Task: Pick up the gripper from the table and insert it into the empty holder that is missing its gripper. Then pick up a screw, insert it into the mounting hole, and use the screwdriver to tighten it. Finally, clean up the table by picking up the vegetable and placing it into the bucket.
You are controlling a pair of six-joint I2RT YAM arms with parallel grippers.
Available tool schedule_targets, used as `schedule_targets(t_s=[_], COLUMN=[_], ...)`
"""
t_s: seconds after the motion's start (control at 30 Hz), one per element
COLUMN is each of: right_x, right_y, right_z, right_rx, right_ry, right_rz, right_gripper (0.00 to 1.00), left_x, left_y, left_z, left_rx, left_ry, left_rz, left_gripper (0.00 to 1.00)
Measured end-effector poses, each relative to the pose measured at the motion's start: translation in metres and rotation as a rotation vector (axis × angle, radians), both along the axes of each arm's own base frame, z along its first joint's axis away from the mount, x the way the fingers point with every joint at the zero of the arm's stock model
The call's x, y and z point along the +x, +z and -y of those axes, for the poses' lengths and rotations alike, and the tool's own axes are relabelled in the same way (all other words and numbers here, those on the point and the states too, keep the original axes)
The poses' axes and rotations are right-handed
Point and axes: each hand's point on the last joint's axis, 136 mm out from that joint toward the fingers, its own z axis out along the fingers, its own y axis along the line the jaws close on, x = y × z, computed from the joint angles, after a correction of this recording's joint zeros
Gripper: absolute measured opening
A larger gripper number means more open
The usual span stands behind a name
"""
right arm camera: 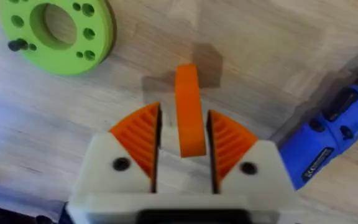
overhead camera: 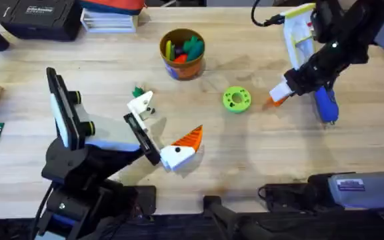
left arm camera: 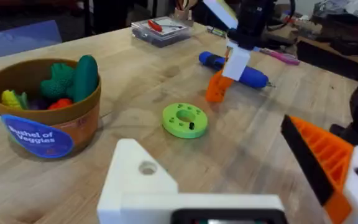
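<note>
Between the two orange ribbed pads (right arm camera: pixel 142 134) of the right gripper (right arm camera: pixel 182 140), the orange ribbed wedge-shaped plastic fingertip (right arm camera: pixel 188 112) is seen, its point reaching out past the pads toward the wooden table (overhead camera: pixel 259 153); the pads flank it closely, yet contact cannot be made out, so whether it is clamped cannot be told. Pick-up of this part is judged to be under way at best. Just beside these fingers, the stubby screwdriver with the thick bright-blue handle (right arm camera: pixel 334 134) lies untouched on the wood, and the round lime-green ring disc (right arm camera: pixel 58 31) lies a little further off, with a small dark screw-like pin standing in it.

The left gripper (overhead camera: pixel 162 133) bears one orange pad (overhead camera: pixel 191 138) and one bare small white plastic jaw block (overhead camera: pixel 141 105), which is taken for the holder still missing its part; the two stand well apart, holding nothing. Insertion, screwing and tightening are therefore judged not yet done.

Beyond the left fingers stands the small round ochre-yellow bucket (overhead camera: pixel 182 53), already holding toy vegetables. Just beside the bare jaw block, the tiny dark-green toy vegetable (overhead camera: pixel 137 91) lies on the table, so the clean-up remains.
</note>
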Motion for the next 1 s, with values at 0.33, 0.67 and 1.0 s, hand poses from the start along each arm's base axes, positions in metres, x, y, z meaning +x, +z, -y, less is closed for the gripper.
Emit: schedule_targets(t_s=[0.33,0.67,1.0], right_x=[-0.002,-0.034,-0.069], right_y=[0.008,0.111,0.16], right_z=[0.006,0.006,-0.007], right_rx=[-0.036,0.001,0.224], right_ry=[0.0,-0.021,-0.083], right_rz=[0.012,0.342,0.654], right_gripper=[0.009,0.008,0.008], left_x=[0.0,0.0,0.0], left_y=[0.0,0.0,0.0], left_z=[0.0,0.0,0.0], left_rx=[0.0,0.0,0.0], left_ry=[0.0,0.0,0.0], left_rz=[0.0,0.0,0.0], left_gripper=[0.987,0.988,0.987])
